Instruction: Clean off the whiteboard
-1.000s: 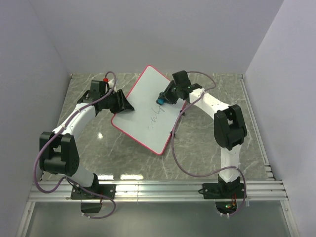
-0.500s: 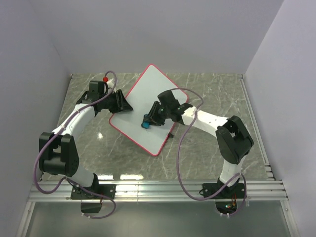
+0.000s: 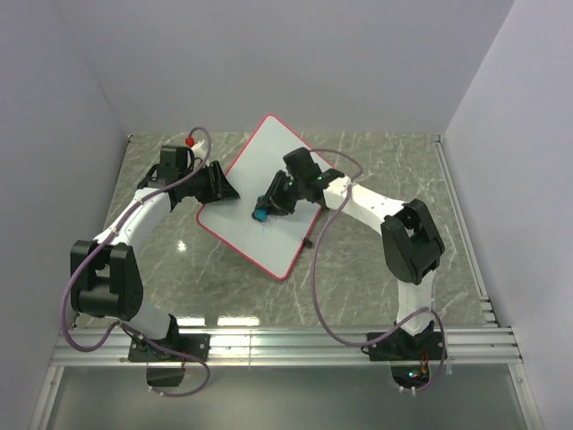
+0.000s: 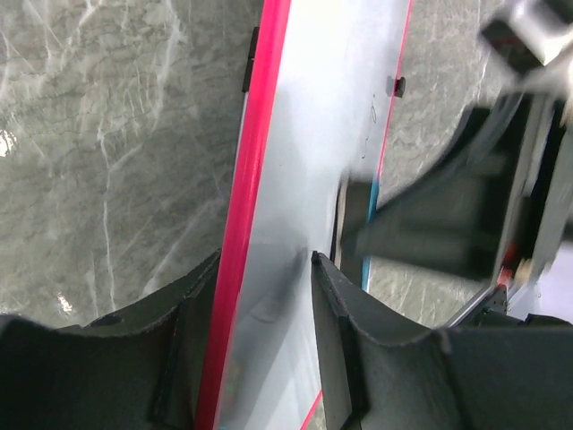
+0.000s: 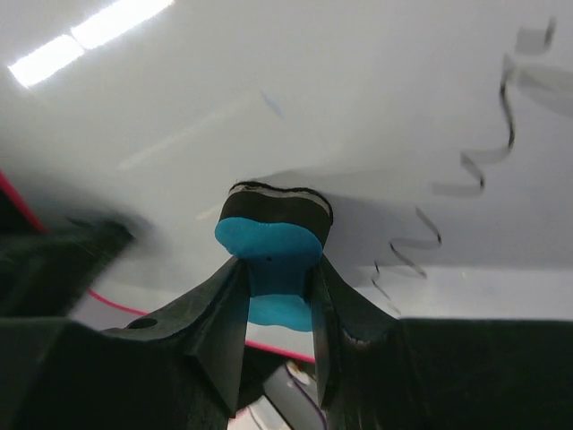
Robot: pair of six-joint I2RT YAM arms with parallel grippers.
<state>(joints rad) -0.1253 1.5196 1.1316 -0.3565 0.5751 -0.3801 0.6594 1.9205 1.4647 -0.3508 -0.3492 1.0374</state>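
Note:
The whiteboard lies tilted like a diamond on the marble table, with a thin red-pink rim. My left gripper grips its left edge. In the left wrist view the jaws close on the rim and the white surface. My right gripper is shut on a blue eraser and presses it on the board's middle. The right wrist view shows the eraser with its dark felt against the board. Thin squiggly pen marks lie to its right.
Grey marble tabletop surrounded by white walls, with an aluminium rail along the near edge. Purple cables hang from both arms. A small black clip sits on the board's lower right edge. My right arm shows blurred in the left wrist view.
My right gripper swept the eraser from the board's upper right down-left across the writing, then slightly up. The writing shows only faintly in the top view. The left gripper stayed put.

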